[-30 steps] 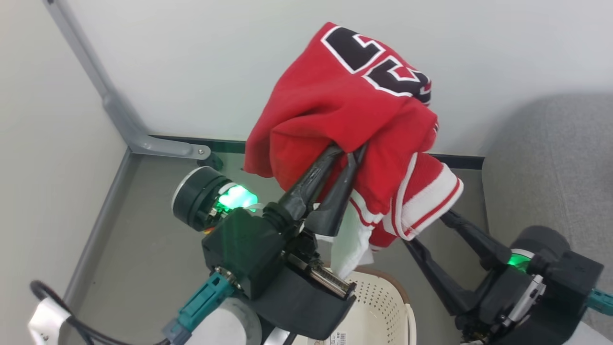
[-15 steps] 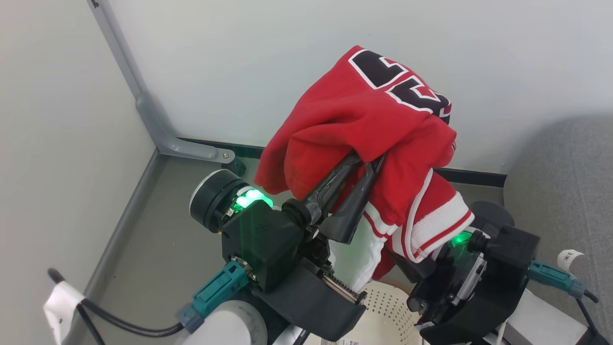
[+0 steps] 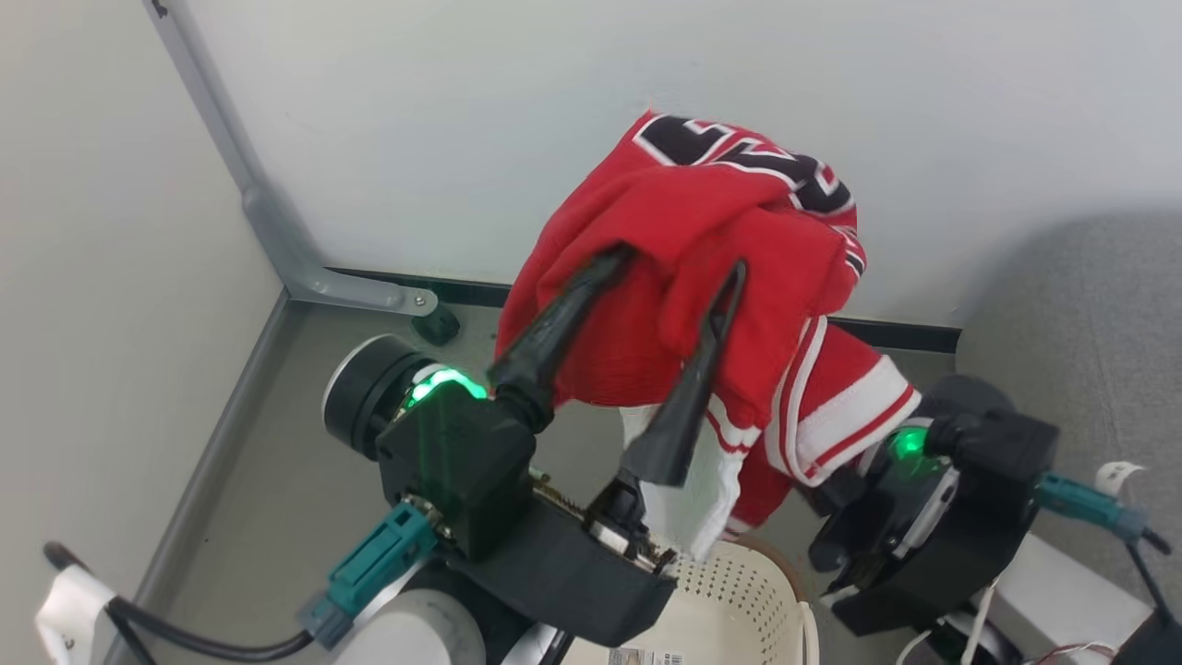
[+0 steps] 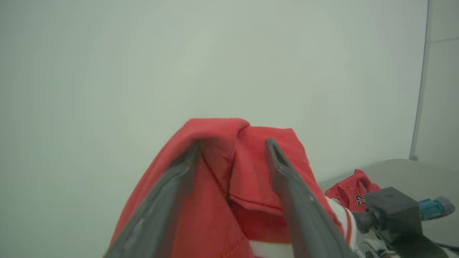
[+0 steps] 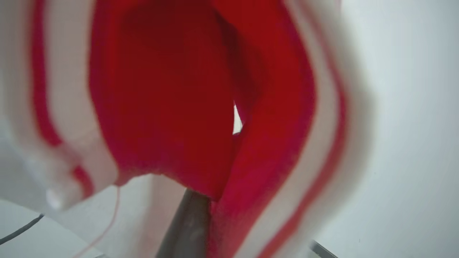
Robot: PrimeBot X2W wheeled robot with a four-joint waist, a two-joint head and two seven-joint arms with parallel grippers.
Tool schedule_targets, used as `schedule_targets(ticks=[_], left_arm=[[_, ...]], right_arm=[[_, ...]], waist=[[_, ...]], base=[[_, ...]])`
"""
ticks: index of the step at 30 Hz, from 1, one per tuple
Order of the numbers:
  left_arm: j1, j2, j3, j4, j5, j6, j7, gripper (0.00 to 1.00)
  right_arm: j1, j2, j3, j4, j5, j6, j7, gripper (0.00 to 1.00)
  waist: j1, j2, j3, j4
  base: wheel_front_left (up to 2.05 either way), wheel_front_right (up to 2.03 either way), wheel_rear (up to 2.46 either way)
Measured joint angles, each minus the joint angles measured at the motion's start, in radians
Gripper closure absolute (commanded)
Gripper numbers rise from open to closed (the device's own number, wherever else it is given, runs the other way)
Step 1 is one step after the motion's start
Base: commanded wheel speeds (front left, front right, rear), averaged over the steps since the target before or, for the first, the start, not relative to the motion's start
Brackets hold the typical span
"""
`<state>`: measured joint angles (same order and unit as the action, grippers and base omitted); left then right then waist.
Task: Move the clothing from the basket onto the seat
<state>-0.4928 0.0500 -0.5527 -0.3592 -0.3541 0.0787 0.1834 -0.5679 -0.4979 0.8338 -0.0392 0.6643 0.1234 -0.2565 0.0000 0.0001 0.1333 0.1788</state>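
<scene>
A bright red garment (image 3: 702,240) with white trim and black numerals hangs in the air over my left gripper (image 3: 672,268). That gripper is open, its two dark fingers spread wide at the folds, and the fabric is draped over only the left tip. The left wrist view shows the same red cloth (image 4: 247,172) behind the parted fingers (image 4: 287,179). My right gripper's body (image 3: 933,517) sits under the striped hem, with its fingers hidden in the cloth. In the right wrist view red fabric (image 5: 172,100) hangs close above one dark finger (image 5: 186,225). The cream basket (image 3: 739,591) is below. The grey seat (image 3: 1090,323) is at the right.
A pale wall stands close behind the garment, with a grey metal post (image 3: 268,231) and bracket in the left corner. Grey floor lies beneath. A second red garment (image 4: 355,193) lies on a grey surface in the left wrist view. A black cable (image 3: 166,628) trails at lower left.
My left gripper's fingers have spread apart from shut, and the garment now sags over only the left one. The right gripper closed on the hanging hem, so its fingers are covered. The camera shifted slightly.
</scene>
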Motion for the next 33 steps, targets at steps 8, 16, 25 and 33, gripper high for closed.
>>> schedule_targets(ticks=[8, 16, 25, 33], left_arm=[[0.104, 0.022, 0.02, -0.021, 0.061, 0.027, -0.002, 0.0], [0.228, 0.028, 0.0, -0.021, 0.133, 0.037, -0.014, 0.0], [0.297, 0.02, -0.049, 0.058, 0.18, 0.037, -0.037, 0.0], [0.319, 0.013, -0.099, 0.108, 0.193, 0.045, -0.057, 0.0]], right_arm=[[0.003, -0.041, -0.143, 0.052, 0.046, 0.0, 0.0, 1.0], [0.018, -0.13, -0.317, 0.133, 0.099, -0.026, 0.0, 1.0], [0.035, -0.215, -0.503, 0.238, 0.15, -0.035, 0.0, 1.0], [0.023, -0.282, -0.623, 0.322, 0.171, -0.035, 0.0, 1.0]], waist=[[0.0, 0.0, -0.001, -0.033], [0.0, 0.0, 0.01, -0.067], [0.0, 0.0, 0.032, -0.112], [0.0, 0.0, 0.059, -0.143]], base=[[0.0, 0.0, 0.0], [0.0, 0.0, 0.0], [0.0, 0.0, 0.0], [0.0, 0.0, 0.0]])
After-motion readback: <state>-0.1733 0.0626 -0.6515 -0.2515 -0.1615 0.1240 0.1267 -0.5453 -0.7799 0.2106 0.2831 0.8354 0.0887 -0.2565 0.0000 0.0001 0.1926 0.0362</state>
